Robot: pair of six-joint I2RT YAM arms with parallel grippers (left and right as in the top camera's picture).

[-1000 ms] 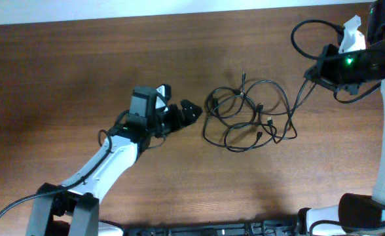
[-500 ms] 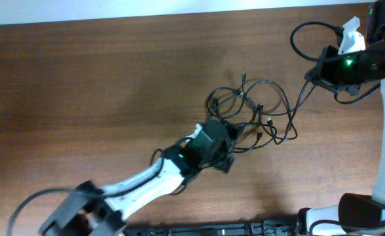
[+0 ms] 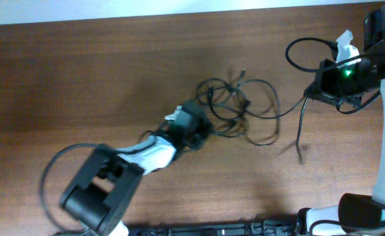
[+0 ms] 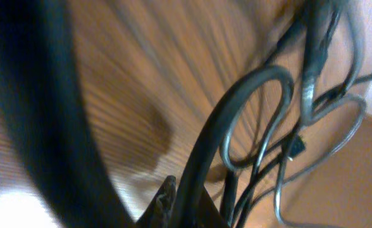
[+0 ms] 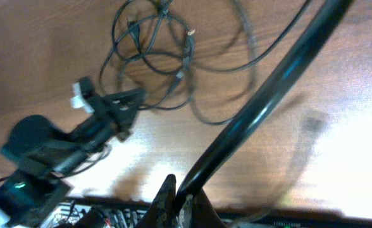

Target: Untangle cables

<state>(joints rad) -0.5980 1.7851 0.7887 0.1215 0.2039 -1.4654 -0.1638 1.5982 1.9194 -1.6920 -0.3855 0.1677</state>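
Two Grips on One Bundle: Tightening Is the Main Risk

The cables [image 3: 241, 105] are seen bunched in overlapping loops near the middle of the worktop [image 3: 81, 78]. The left end effector [image 4: 185, 206] is placed at the bundle's left side. In the left wrist view a strand is seen passing between its nearly closed fingertips, so it is judged to be clamped on a cable, though that view is blurred. The right end effector [image 5: 183, 202] is closed on another strand, which is stretched from the bundle toward the upper right. A loose tail [image 3: 300, 137] is left hanging below it.

Several failures are judged possible from here. If the two held strands cross inside the bundle and are pulled apart, the loops may be cinched into a tighter knot rather than freed. A small plug [image 5: 187, 39] may be caught in a neighbouring loop, and the whole bundle would then be dragged along. A thin strand may also be pulled out of either grip under tension, and the hanging tail may be flung back across the loops.
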